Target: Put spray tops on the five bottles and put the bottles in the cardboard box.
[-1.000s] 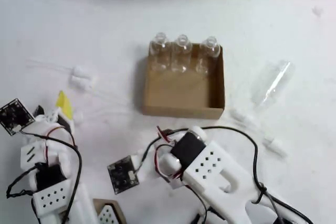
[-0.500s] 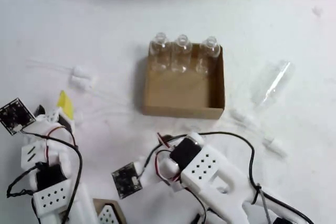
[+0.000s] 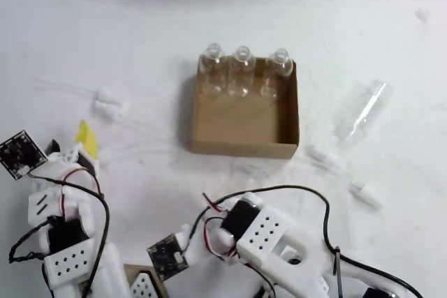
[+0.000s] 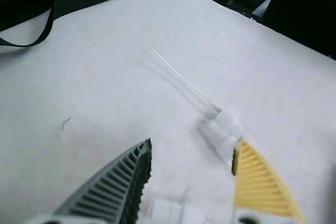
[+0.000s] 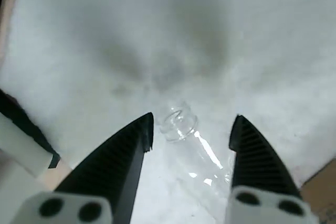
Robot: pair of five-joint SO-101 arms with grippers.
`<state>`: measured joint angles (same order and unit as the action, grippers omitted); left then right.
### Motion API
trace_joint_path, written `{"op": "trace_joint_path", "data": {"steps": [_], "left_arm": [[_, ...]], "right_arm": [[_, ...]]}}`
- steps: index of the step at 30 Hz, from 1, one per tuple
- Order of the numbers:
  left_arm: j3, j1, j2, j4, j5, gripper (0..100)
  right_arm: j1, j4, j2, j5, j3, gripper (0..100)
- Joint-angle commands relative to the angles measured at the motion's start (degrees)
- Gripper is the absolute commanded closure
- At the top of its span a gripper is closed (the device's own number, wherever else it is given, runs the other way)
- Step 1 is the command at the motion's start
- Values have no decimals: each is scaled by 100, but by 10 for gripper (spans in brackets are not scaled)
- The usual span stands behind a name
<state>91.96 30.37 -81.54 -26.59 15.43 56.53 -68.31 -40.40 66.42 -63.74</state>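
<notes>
Right hand (image 5: 193,120) slid back twd the high view's bottom, wide open & empty, so the bottle (image 5: 195,153) w/ no top lay loose on the bench (image 5: 262,35).

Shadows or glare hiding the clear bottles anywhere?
High view: lying bottle right of the cardboard box nearly blends into the white table, apart from one bright streak. Right wrist view: soft shadows on the table, glints on the uncapped bottle. Left wrist view: spray tops cast faint shadows.
</notes>
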Motion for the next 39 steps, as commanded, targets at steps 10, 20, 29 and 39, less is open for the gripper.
{"op": "trace_joint_path", "data": {"steps": [10,20,29,39], "left_arm": [[-53,-75,-110,158,-62,763],[-53,-75,-110,158,-62,763],[-53,-75,-110,158,-62,763],[-53,-75,-110,149,-62,763]], "right_arm": [[-207,778,655,-88,18,775],[-523,884,1411,-97,695,776],[-884,936,1473,-281,1275,776],[-769,435,1420,-141,1547,776]]}}
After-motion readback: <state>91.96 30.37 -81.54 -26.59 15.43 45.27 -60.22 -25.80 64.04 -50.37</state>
